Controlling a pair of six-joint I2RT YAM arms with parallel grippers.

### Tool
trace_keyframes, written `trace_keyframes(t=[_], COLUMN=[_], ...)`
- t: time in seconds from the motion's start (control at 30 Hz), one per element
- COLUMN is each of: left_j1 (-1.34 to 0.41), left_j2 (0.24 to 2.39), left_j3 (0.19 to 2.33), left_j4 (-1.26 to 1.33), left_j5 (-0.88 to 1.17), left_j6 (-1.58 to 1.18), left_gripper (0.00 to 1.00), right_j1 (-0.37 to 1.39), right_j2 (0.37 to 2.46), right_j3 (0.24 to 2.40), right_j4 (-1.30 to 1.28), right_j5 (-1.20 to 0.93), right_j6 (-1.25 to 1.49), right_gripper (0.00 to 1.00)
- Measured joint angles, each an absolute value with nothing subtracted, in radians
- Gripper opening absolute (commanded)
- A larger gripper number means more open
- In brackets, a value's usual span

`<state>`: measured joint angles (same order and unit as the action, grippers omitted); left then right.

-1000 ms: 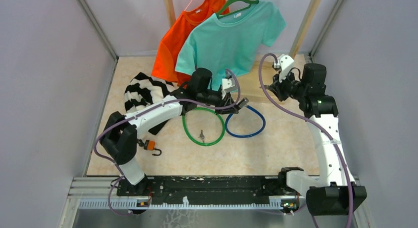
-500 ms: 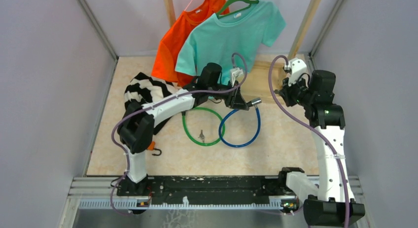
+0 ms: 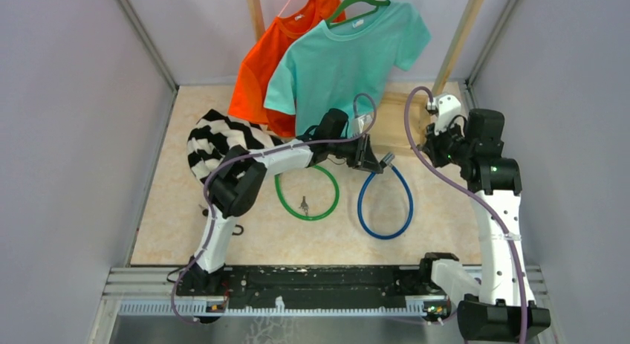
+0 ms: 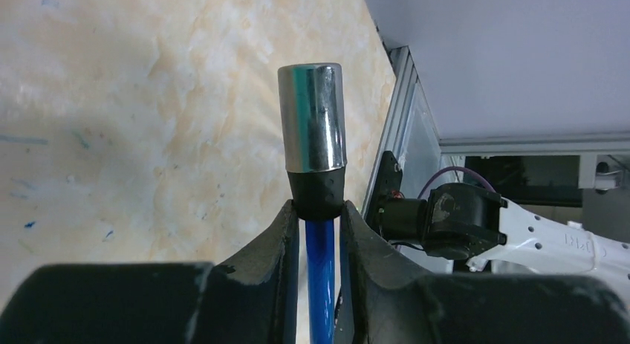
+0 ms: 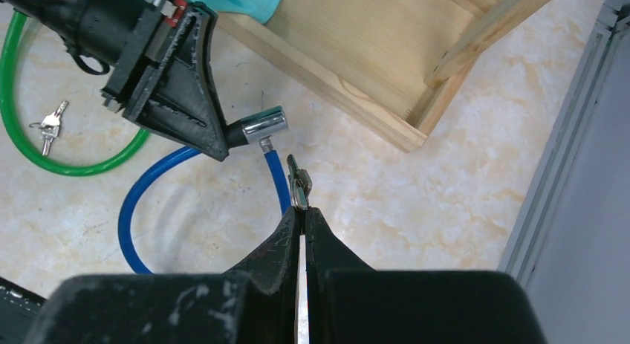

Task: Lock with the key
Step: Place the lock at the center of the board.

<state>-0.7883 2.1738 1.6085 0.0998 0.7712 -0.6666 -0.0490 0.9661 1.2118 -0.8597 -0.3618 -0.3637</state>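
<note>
Where the beige marbled counter (image 3: 446, 225) runs back between 2 pale side walls, its far edge is crowded. A teal shirt (image 3: 349, 47) and an orange shirt (image 3: 260, 69) hang on hangers there, above a wooden frame (image 5: 349, 54) that rests on the surface, and a black-and-white striped cloth (image 3: 212, 140) lies at the back left. A dark rail (image 3: 319, 281) carrying both arm bases closes off the near edge.

Mid-counter lie 2 cable loops side by side. The green cable lock (image 3: 278, 189) lies flat with a small bunch of keys (image 3: 303, 204) inside its ring. The blue cable lock (image 3: 385, 237) sits just to its right, its top end lifted.

The left hand (image 4: 318, 214) has its fingers pressed onto the black collar and blue cable just under the chrome lock head (image 4: 312, 117), which sticks out past the fingertips.

The right hand (image 5: 301, 210) is closed almost flat, pinching a single key (image 5: 299, 184) edge-on. The key points toward the chrome lock head but is still well away from it, held higher up.

Bare surface shows in front of both loops down to the rail, and to the right of the blue loop as far as the counter's metal side edge.
</note>
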Motion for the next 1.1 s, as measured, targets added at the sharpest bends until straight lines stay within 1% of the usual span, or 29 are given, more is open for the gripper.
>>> trace_keyframes(t=[0.1, 0.13, 0.2, 0.3, 0.43, 0.67, 0.73, 0.9, 0.97, 1.1], left_j1=[-0.772, -0.767, -0.752, -0.735, -0.719, -0.704, -0.704, -0.704, -0.704, -0.704], left_j2=[2.209, 2.219, 2.236, 2.25, 2.26, 2.261, 2.261, 2.212, 2.169, 2.0], left_j3=[1.575, 1.565, 1.541, 1.512, 1.5, 1.514, 1.528, 1.544, 1.534, 1.413], left_j4=[0.141, 0.15, 0.167, 0.17, 0.15, 0.065, 0.037, -0.035, -0.06, -0.075], left_j5=[0.773, 0.774, 0.775, 0.776, 0.773, 0.724, 0.708, 0.656, 0.642, 0.635], left_j6=[-0.719, -0.727, -0.736, -0.727, -0.679, -0.524, -0.477, -0.328, -0.258, -0.09], left_gripper=[0.0, 0.02, 0.07, 0.16, 0.32, 0.68, 0.74, 0.84, 0.86, 0.88], right_j1=[-0.049, -0.049, -0.049, -0.049, -0.049, -0.049, -0.049, -0.049, -0.049, -0.049], right_j2=[0.965, 0.964, 0.961, 0.961, 0.961, 0.962, 0.962, 0.959, 0.953, 0.947], right_j3=[1.209, 1.204, 1.185, 1.147, 1.097, 1.031, 0.999, 0.92, 0.881, 0.803], right_j4=[-0.865, -0.863, -0.863, -0.863, -0.862, -0.853, -0.84, -0.809, -0.791, -0.741], right_j5=[-0.387, -0.395, -0.418, -0.442, -0.472, -0.538, -0.559, -0.599, -0.609, -0.633], right_j6=[-0.365, -0.365, -0.367, -0.375, -0.384, -0.409, -0.419, -0.432, -0.434, -0.429], right_gripper=[0.0, 0.0, 0.0, 0.0, 0.0, 0.0, 0.0, 0.0, 0.0, 0.0])
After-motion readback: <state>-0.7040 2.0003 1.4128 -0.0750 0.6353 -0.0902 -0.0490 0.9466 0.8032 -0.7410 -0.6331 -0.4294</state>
